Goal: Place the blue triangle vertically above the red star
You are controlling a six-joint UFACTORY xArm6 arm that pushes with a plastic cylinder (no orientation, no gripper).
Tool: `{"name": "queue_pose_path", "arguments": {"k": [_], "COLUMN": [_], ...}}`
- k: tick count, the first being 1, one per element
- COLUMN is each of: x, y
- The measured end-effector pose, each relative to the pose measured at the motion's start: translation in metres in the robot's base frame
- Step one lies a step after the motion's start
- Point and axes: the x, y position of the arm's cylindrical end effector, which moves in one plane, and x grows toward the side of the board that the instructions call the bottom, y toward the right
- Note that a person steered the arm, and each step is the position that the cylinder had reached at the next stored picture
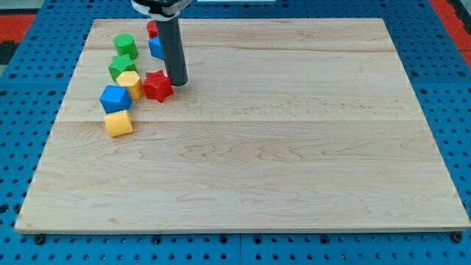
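So the wooden board (pixel 280 147) takes up nearly the whole shot, sitting on a blue pegboard (pixel 441 88), and all the blocks are bunched up near the board's top-left corner. The rod (pixel 173 48) comes down from the view's top, and my tip (pixel 178 82) lands just to the right of the red star (pixel 157 85), pretty much touching its upper right side. No jaws on this thing, it's just a plain rod, so it isn't holding anything, only resting against stuff. The blue triangle (pixel 155 48) is half hidden behind the rod, up toward the top edge, with only its left part showing, so I can't really make out its shape. It sits above the star already, a bit apart from it. Right above that there's a red block (pixel 151 29), also partly hidden, closest to the top edge. Left of the star, touching it, is a yellow block (pixel 130 83), with a green star (pixel 121 66) just above that and a green block (pixel 124 45) higher up. Below them sit a blue cube (pixel 114 98) and then a yellow cube (pixel 118 123), the one furthest down the left side.
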Motion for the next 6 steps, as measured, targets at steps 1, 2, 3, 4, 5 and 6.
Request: {"name": "queue_pose_path", "arguments": {"k": [1,2,3,4,5,6], "x": [-0.054,-0.035,-0.017,0.000,0.016,0.023], "y": [0.004,-0.033,-0.033,-0.033,-0.022,-0.008]}}
